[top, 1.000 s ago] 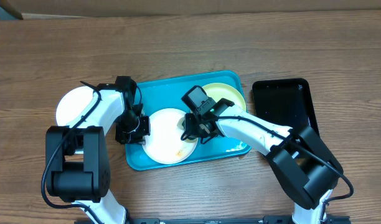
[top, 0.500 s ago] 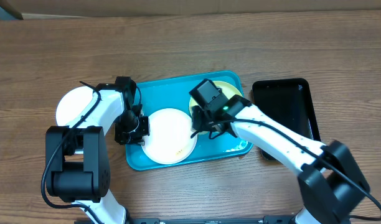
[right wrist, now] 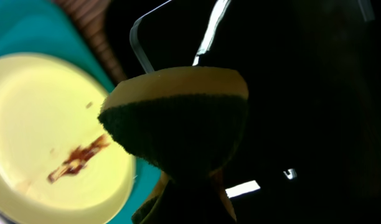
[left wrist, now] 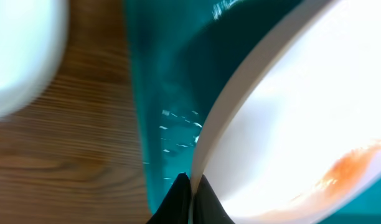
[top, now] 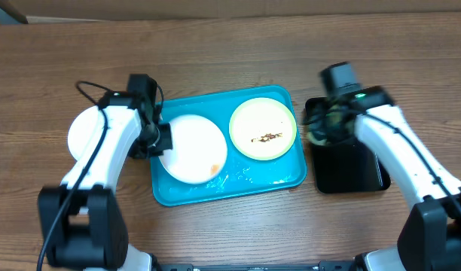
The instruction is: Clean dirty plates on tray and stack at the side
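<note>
A white plate with an orange smear is above the turquoise tray, which holds a green-rimmed plate with a brown sauce smear. A second white plate lies on the table left of the tray. My left gripper is shut on the white plate's left rim, holding the plate up above the tray. My right gripper is shut on a yellow and dark green sponge over the left edge of the black tray. The green-rimmed plate also shows in the right wrist view.
The narrow black tray lies right of the turquoise tray. Wet streaks show on the turquoise tray's floor near its front rim. Bare wooden table lies behind both trays.
My right gripper has carried the sponge off the white plate, across the green-rimmed plate, to the black tray. My left gripper has lifted the white plate off the tray and shifted it slightly back.
</note>
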